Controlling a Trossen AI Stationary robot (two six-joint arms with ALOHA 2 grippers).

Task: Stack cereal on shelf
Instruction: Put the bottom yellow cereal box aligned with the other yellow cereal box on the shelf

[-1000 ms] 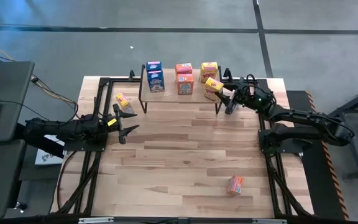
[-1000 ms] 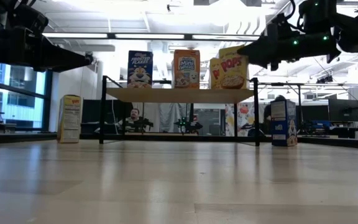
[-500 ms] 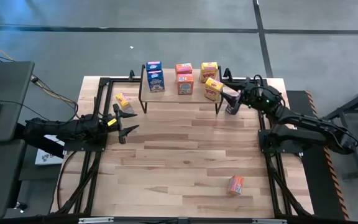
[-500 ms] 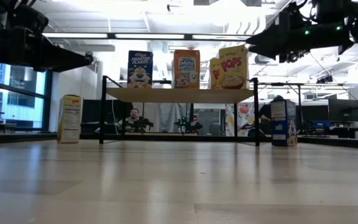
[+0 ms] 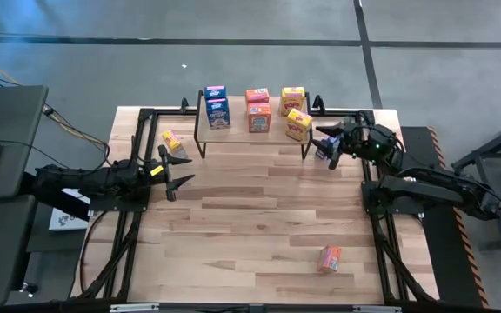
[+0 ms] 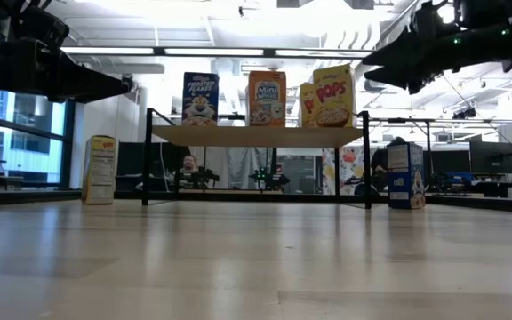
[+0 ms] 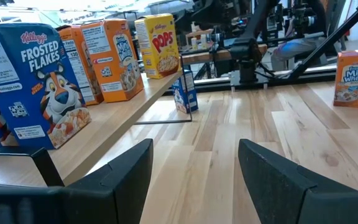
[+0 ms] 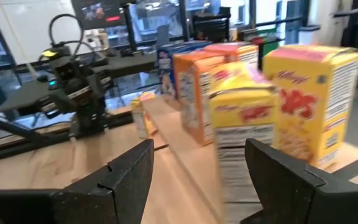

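Shelf [image 5: 252, 135] carried six cereal boxes [image 5: 258, 117]; right gripper [image 5: 328, 143] sat just right of it, fingers spread and empty (left gripper [image 5: 177, 171] likewise, waiting mid-left).

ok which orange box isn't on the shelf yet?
The orange box lying alone at the table's near right. The other two orange boxes stand mid-shelf, one behind the other.
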